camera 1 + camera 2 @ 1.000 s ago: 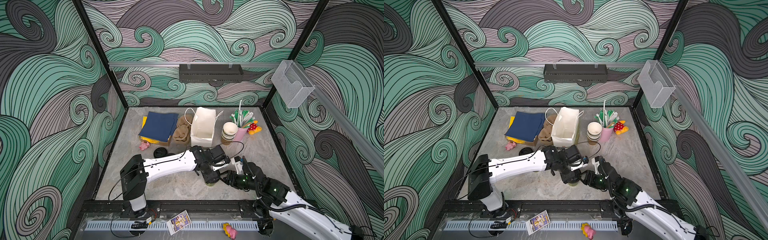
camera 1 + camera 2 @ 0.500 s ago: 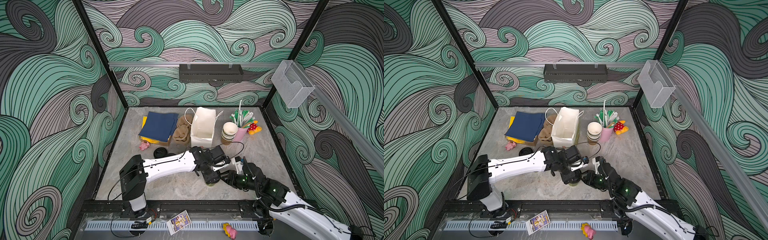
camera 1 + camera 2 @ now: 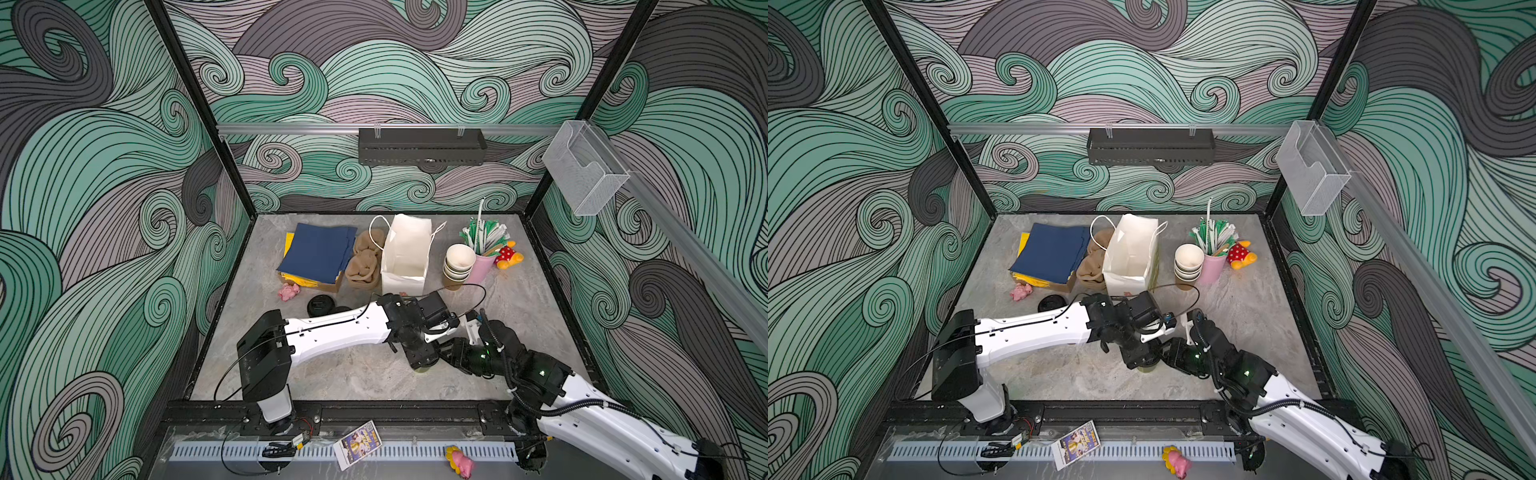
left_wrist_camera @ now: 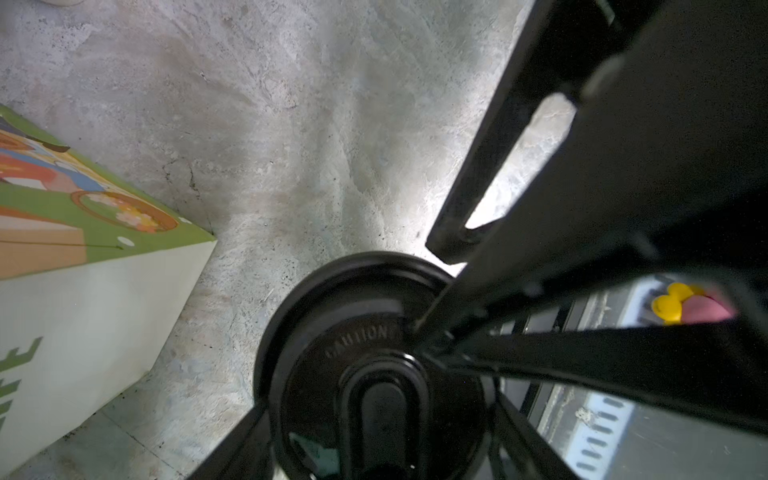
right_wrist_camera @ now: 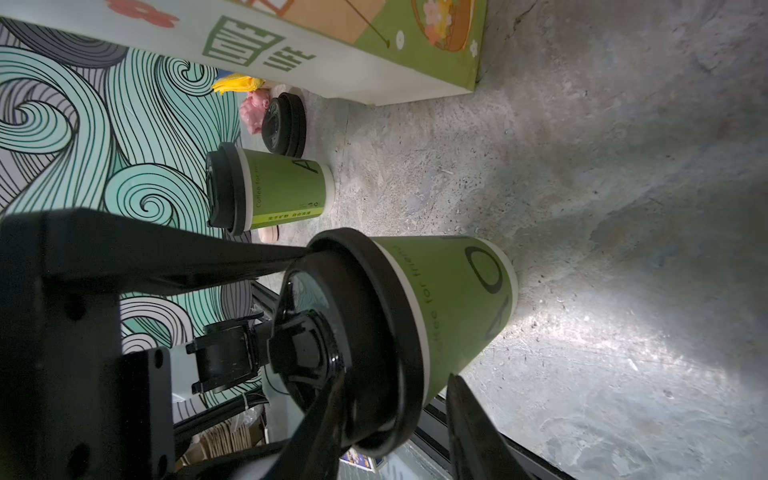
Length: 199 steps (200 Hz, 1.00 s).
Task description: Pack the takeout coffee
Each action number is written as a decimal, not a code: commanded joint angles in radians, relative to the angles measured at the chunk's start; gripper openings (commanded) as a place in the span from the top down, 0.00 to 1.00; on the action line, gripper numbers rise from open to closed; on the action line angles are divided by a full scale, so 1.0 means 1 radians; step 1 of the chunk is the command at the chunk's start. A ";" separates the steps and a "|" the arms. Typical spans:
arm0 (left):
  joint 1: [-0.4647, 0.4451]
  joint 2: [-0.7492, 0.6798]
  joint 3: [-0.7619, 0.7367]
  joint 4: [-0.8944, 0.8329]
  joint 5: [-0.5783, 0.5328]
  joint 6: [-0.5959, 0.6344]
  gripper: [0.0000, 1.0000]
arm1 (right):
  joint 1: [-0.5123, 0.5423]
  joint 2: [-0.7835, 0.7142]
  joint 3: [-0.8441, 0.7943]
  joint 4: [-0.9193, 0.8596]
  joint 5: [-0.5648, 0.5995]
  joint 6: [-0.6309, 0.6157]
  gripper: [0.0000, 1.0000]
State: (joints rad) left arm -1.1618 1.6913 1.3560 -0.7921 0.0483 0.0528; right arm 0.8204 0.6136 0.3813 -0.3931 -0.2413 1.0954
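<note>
About half-way, I'd say. Two cups have lids on: the near cup (image 5: 457, 299), standing front-middle on the table (image 3: 353, 378), & a second lidded cup (image 5: 282, 187), upright over by the spare lids (image 5: 284, 124). Nothing's packed yet. No cup shows in the white bag (image 3: 405, 257), the brown carriers (image 3: 365, 262) beside it sit untouched, & a stack of bare cups (image 3: 457, 262) stands next to the pink straw cup (image 3: 484, 266).

The left gripper (image 3: 422, 358) hangs straight down over the near cup. Its fingers (image 4: 232, 444) are spread wide either side of the lid (image 4: 353, 324), tips at the rim; squeezing or just resting, can't tell. The right gripper (image 3: 444, 354) reaches in low from the side w/ fingers part-way apart, one by the cup wall under the lid rim. Gripping or not, can't tell either. The lid looks on, tho whether it's snapped down all round isn't clear.

Room: there's bare table from the cup to the front rail (image 3: 374, 409) & off to the right. The tight spots are the two wrists crowded together, the bag corner just behind them, & the left arm's cable loop (image 3: 473, 291) arcing near the cup stack.
</note>
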 commanded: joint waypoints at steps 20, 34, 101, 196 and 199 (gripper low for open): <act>0.007 -0.030 -0.045 0.030 0.002 -0.022 0.24 | -0.003 0.014 -0.010 -0.158 0.015 -0.029 0.51; 0.008 -0.044 -0.050 0.045 0.002 -0.023 0.22 | -0.003 0.022 -0.009 -0.152 0.011 -0.034 0.51; 0.014 -0.110 -0.068 0.106 -0.003 -0.016 0.14 | -0.003 0.055 -0.005 -0.125 -0.008 -0.040 0.52; 0.011 -0.459 -0.285 0.390 0.050 -0.223 0.09 | -0.003 0.049 0.033 -0.133 -0.007 -0.064 0.50; 0.013 -0.471 -0.294 0.395 0.037 -0.250 0.09 | -0.003 0.049 0.035 -0.136 -0.005 -0.065 0.49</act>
State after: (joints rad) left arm -1.1538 1.3018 1.1126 -0.4999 0.1204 -0.0334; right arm 0.8196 0.6468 0.4061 -0.4129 -0.2623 1.0496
